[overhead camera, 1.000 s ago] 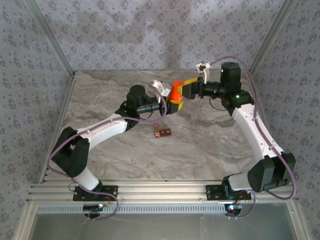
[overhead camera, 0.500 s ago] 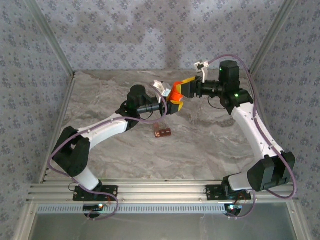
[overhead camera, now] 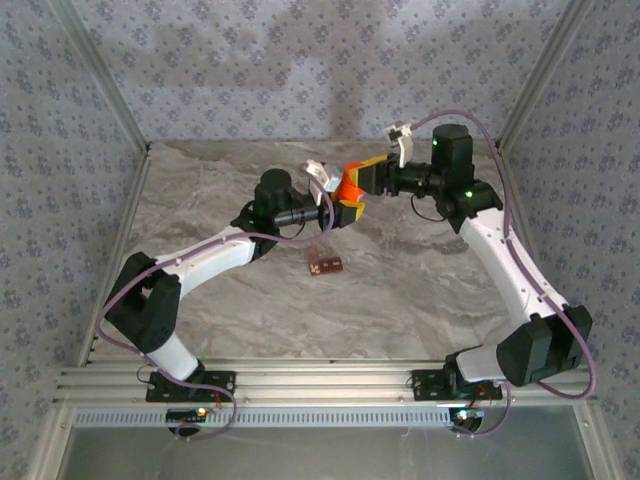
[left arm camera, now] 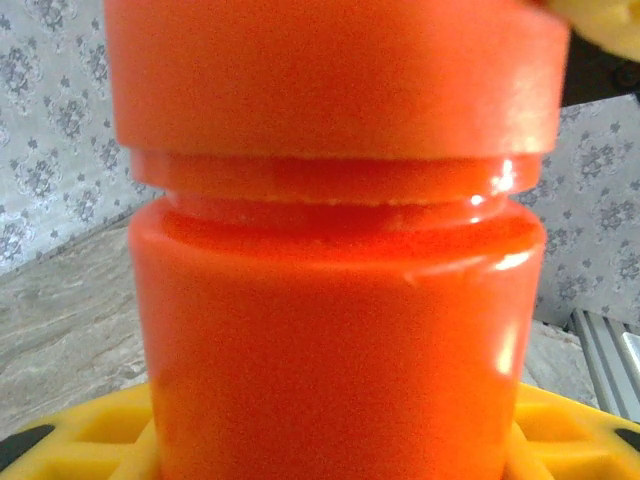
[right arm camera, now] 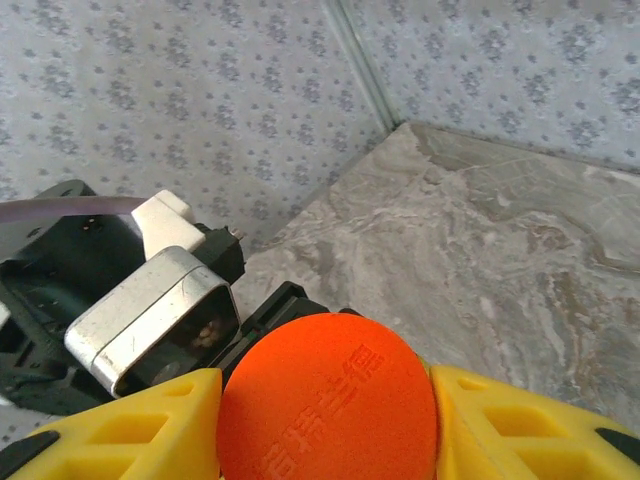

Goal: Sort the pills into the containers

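Observation:
An orange bottle hangs in the air above the back of the table, held between both arms. My left gripper is shut on its body, yellow fingers on either side. My right gripper comes from the right, and its yellow fingers press both sides of the round orange cap. The containers, a small reddish-brown strip of cells, lie flat on the marble below the left arm. The pills are out of view.
The marble table is bounded by patterned walls at the back and sides. An aluminium rail runs along the near edge, where both arm bases are bolted.
The right gripper's jaws have narrowed onto the bottle's cap and its wrist has shifted slightly left. The left arm and the bottle have stayed in place.

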